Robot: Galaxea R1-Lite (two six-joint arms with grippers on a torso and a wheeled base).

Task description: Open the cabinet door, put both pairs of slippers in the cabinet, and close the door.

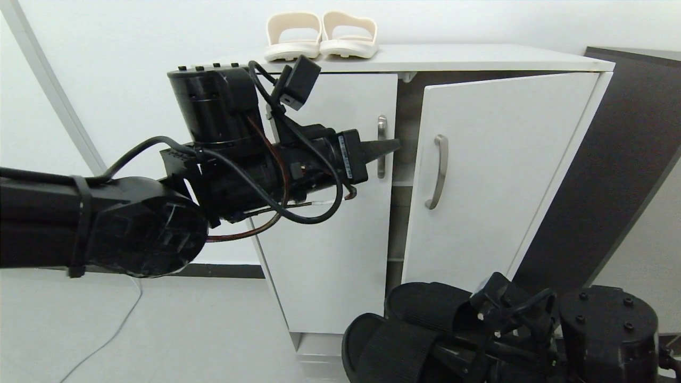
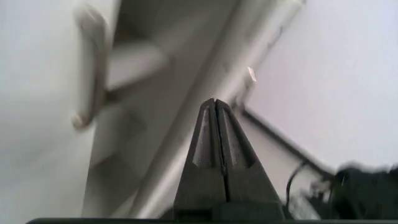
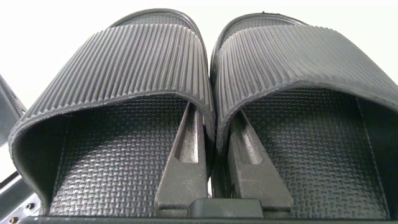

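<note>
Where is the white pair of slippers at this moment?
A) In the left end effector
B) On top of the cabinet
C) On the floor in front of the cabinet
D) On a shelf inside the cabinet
B: the white slippers stand side by side on the cabinet top, while the right end effector holds only the black slippers.

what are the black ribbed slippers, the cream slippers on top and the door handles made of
Black ribbed slippers: probably soft rubber or foam, matte; moulded ribbed straps, pebbled footbeds. Cream slippers: likely moulded foam, smooth and matte, one-piece look. Curved door handles: seemingly brushed metal, dull grey sheen.
</note>
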